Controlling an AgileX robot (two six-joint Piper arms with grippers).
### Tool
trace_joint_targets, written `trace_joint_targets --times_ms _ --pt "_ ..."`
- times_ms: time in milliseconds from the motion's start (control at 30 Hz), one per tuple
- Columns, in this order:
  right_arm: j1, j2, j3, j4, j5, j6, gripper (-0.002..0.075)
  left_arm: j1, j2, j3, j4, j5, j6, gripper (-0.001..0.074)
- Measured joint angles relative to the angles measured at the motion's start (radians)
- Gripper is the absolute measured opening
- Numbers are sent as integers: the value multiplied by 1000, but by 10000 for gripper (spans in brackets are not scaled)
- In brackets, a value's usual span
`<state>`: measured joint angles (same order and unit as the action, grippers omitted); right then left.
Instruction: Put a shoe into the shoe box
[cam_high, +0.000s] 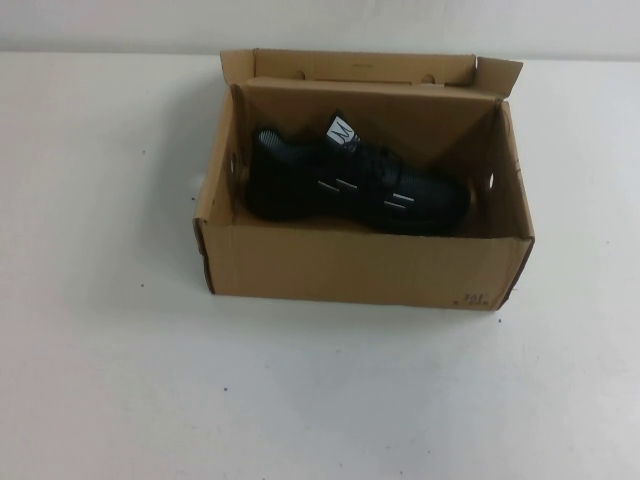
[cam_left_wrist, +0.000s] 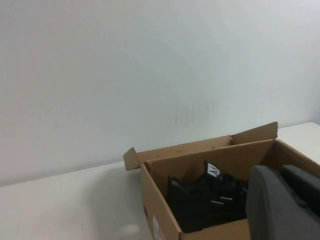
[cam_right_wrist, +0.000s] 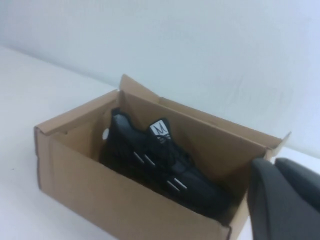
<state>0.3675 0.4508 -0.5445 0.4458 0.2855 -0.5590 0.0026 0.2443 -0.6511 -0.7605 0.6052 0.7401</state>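
Since the shoe (cam_high: 355, 185) already lies inside the shoe box (cam_high: 350, 270), w/ left claw (cam_left_wrist: 282, 200) & right claw (cam_right_wrist: 285, 200) hovering just beside the box, both shut and empty, we judge it light, soft-knit, best taken at the heel collar.

Soft, even light falls from above, leaving the white table (cam_high: 110, 380) bright and nearly washed out, without hard glare. The shoe box (cam_high: 350, 270) casts only a faint shadow to its left. Inside, the shoe (cam_high: 350, 185) is dark, but its detail still shows. All views are slightly soft; the close grey shapes in both wrist views are blurred.
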Motion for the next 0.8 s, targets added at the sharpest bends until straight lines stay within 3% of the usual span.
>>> trace_joint_targets --times_ms 233,500,800 --pt "0 -81 111 8 -60 0 -15 -60 0 0 0 0 0 2" --pt "0 -79 155 10 -58 0 -15 -65 0 0 0 2 0 2" --pt "0 -78 177 10 78 0 -15 -65 0 0 0 3 0 2"
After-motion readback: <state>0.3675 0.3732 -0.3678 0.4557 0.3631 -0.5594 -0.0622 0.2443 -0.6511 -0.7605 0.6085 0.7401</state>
